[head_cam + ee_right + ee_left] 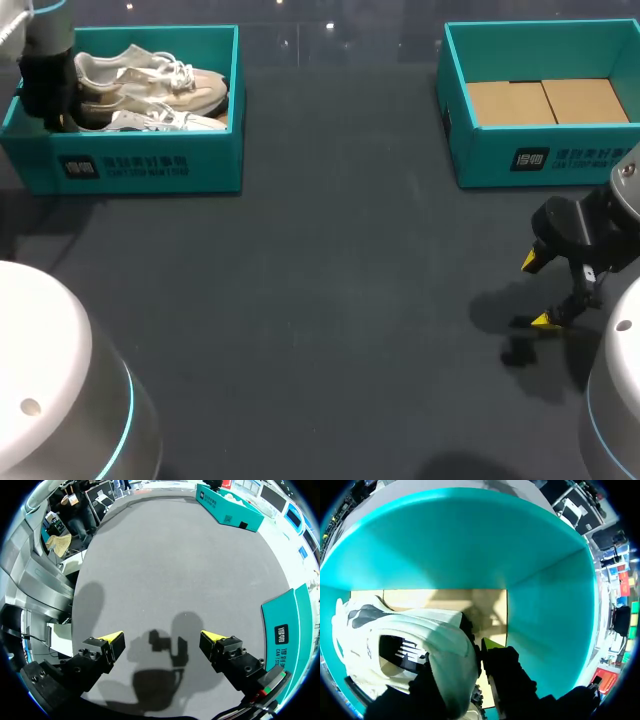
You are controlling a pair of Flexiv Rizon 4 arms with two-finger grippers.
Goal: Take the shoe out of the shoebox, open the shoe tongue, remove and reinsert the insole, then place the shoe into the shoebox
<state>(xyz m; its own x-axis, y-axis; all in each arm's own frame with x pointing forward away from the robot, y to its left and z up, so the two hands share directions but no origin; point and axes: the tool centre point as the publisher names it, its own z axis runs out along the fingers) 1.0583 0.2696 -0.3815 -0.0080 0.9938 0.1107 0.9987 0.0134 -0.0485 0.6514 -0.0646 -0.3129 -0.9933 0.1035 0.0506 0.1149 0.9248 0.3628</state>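
Observation:
A teal shoebox [140, 165] at the far left of the table holds a pair of white and beige shoes. The shoes sit upright side by side. My left gripper [50, 105] reaches down into the box's left end. In the left wrist view the white shoe [420, 630] has its heel wall between the fingers of my left gripper [460, 655], one finger inside the shoe and the yellow-tipped one outside, both against it. My right gripper [538, 292] hangs open above bare table at the right, nothing between its fingers [162, 640].
A second teal box [540, 160] with a bare cardboard floor stands at the far right, just behind my right gripper; its wall [285, 630] shows beside that gripper. Dark table surface [330, 280] spans the space between the two boxes.

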